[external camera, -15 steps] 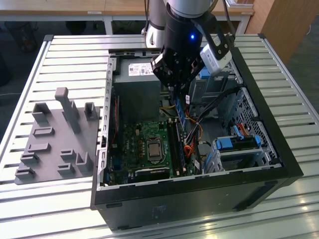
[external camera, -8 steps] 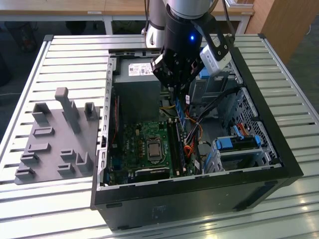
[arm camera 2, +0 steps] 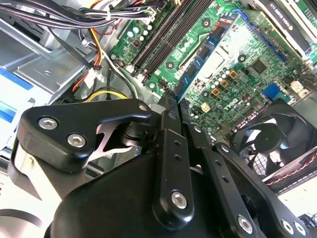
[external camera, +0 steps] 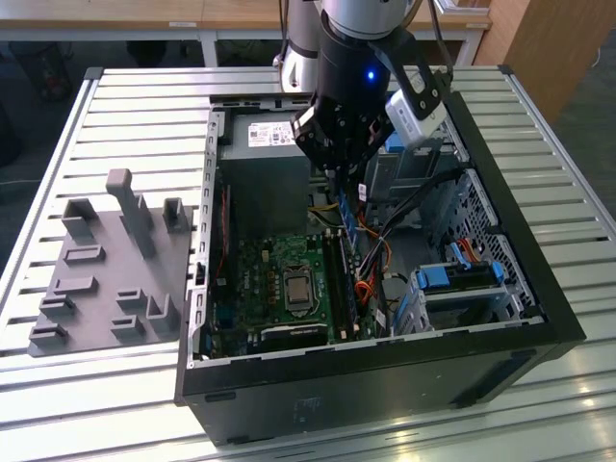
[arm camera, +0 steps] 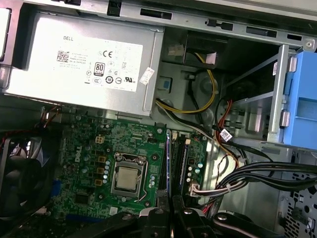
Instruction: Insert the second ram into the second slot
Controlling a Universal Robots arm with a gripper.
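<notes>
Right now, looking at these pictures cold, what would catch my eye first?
The black gripper reaches down into the open computer case on a slatted metal table. It is shut on the second ram, a thin blue stick standing at the memory slots of the green motherboard. A grey moulded fixture lies at the exterior view's left.

First wrist view: white label (arm camera: 99,62) with printed marks, square code on grey power supply (arm camera: 29,74); tiny white lettering on green motherboard (arm camera: 84,148).
</notes>
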